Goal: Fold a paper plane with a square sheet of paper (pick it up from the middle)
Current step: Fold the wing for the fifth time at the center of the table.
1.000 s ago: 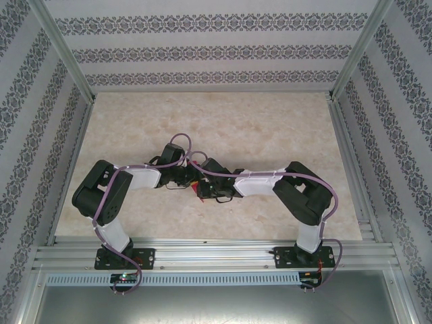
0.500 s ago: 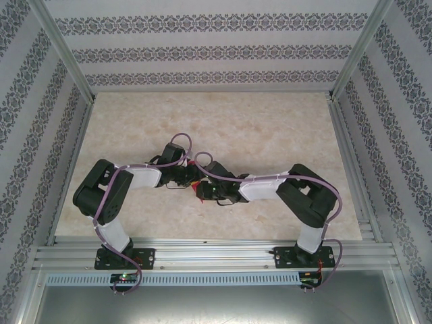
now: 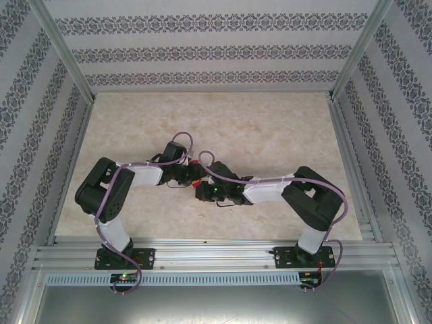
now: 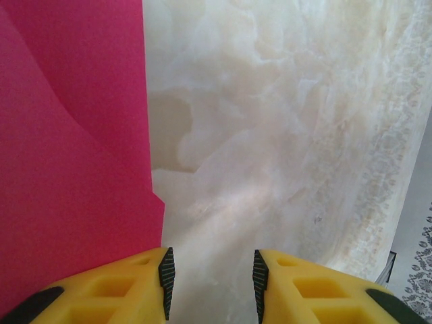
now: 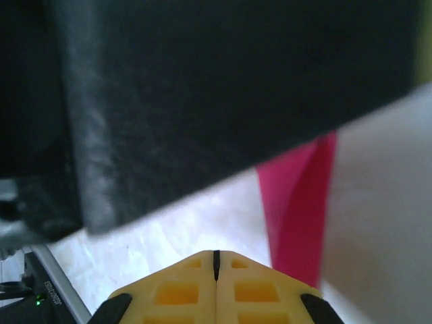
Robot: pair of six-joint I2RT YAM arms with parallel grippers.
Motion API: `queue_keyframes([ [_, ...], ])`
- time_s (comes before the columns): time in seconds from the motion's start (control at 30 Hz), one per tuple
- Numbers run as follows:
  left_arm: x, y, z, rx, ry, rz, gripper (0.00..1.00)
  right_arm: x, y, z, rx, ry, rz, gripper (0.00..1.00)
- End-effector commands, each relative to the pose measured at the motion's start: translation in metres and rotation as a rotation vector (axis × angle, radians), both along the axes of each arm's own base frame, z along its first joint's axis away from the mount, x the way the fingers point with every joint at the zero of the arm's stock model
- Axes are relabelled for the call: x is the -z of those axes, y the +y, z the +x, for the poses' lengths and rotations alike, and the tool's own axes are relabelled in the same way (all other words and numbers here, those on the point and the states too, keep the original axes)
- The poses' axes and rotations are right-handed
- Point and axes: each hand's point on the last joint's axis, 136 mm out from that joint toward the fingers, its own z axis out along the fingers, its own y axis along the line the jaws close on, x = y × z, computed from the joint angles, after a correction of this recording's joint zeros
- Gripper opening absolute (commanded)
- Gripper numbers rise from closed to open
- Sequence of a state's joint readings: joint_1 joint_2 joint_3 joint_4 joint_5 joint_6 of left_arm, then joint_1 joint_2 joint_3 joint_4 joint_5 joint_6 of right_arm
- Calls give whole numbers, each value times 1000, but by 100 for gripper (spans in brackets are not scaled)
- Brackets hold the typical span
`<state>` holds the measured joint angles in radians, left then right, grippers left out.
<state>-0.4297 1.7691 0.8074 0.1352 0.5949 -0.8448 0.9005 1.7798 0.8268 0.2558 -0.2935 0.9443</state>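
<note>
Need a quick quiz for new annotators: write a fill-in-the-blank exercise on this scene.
1. The left gripper has its jaws ____, with bare table showing between them.
2. The right gripper has its jaws ____, leaving no gap.
3. The sheet of paper is ____ in colour.
4. Both grippers have ____ fingers.

Missing words: open; shut; pink; yellow.

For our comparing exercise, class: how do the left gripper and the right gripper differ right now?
The left gripper has its fingers apart, bare table showing between them; the right gripper has its fingers pressed shut. In its wrist view the pink paper sits left of the left gripper, but right of the right gripper. Both have yellow fingers.
</note>
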Motion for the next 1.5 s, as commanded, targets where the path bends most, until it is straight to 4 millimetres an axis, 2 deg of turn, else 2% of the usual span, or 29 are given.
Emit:
queue_keyframes([
  [0.0, 31, 17, -14, -15, 95, 94, 40, -3, 15, 6, -10, -5, 38, 4],
  [0.23, 32, 17, -16, -7, 98, 96, 40, 15, 2, 9, 8, 19, -21, 4],
  [0.4, 33, 18, -17, -7, 100, 102, 40, 26, -15, 9, 39, 45, -40, 5],
  [0.73, 36, 18, -17, -2, 104, 106, 40, 48, -23, -6, 55, 143, 11, 5],
  [0.9, 38, 19, -18, -7, 112, 112, 40, 40, -21, -13, 34, 153, 32, 6],
  [1.03, 38, 20, -18, -13, 113, 113, 40, 47, -32, -22, 65, 182, 30, 6],
  [1.23, 40, 19, -17, -12, 121, 113, 39, 47, -34, -46, 6, 206, 4, 7],
  [1.33, 39, 18, -17, -9, 122, 107, 40, 49, -42, -49, 20, 216, 1, 7],
  [1.4, 39, 18, -17, -7, 120, 106, 40, 41, -45, -48, 33, 210, 18, 7],
  [1.47, 39, 17, -18, -5, 120, 102, 40, 25, -41, -42, 26, 179, 56, 7],
])
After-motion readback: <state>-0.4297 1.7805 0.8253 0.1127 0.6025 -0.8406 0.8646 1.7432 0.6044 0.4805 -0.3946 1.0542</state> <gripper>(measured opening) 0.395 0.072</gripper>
